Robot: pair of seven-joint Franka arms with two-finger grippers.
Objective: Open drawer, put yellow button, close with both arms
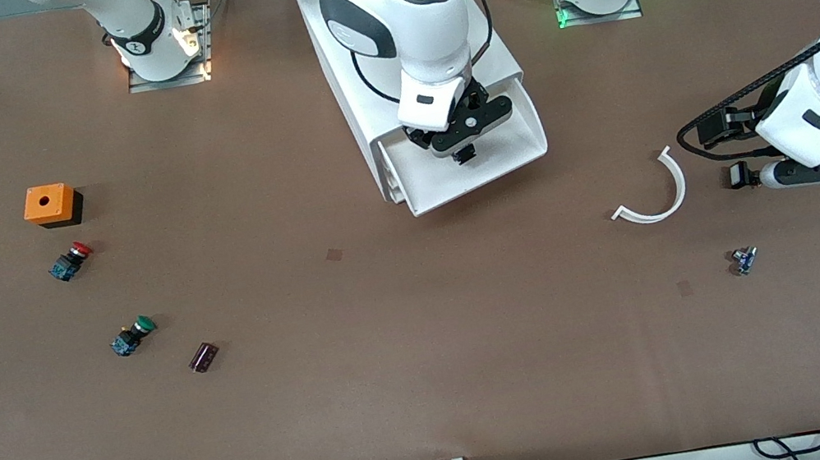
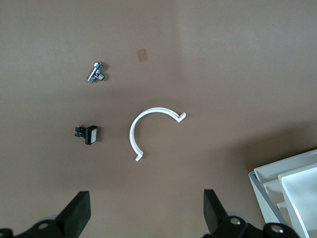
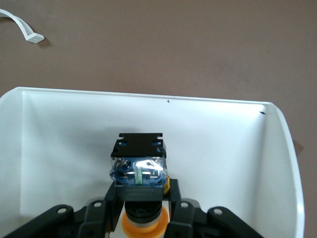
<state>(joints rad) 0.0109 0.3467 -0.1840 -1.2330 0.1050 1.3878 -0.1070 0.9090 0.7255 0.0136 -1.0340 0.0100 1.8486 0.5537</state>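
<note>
Tabletop (image 1: 432, 359): brown; scattered parts are carried on it.
Cabinet (image 1: 346, 49): white and boxy, set between the arm bases.
Drawer (image 1: 520, 141): the uppermost tray is pulled out, so a part can be dropped in from above.
Right gripper (image 1: 464, 156): held over the open drawer, jaws clamped on the yellow button (image 3: 141, 171).
Left gripper (image 2: 146, 210): jaws spread wide, empty, waiting over the tabletop by a white curved strip (image 1: 658, 193), likely kept ready for closing.
Yellow button: held above the drawer floor, not yet released.

Yellow button (image 3: 141, 171) hid behind the right arm in the front view, its cap (image 3: 143, 229) cut off in the wrist view, cabinet (image 1: 349, 65) partly covered, tiny part (image 1: 745, 260) too small to tell.
</note>
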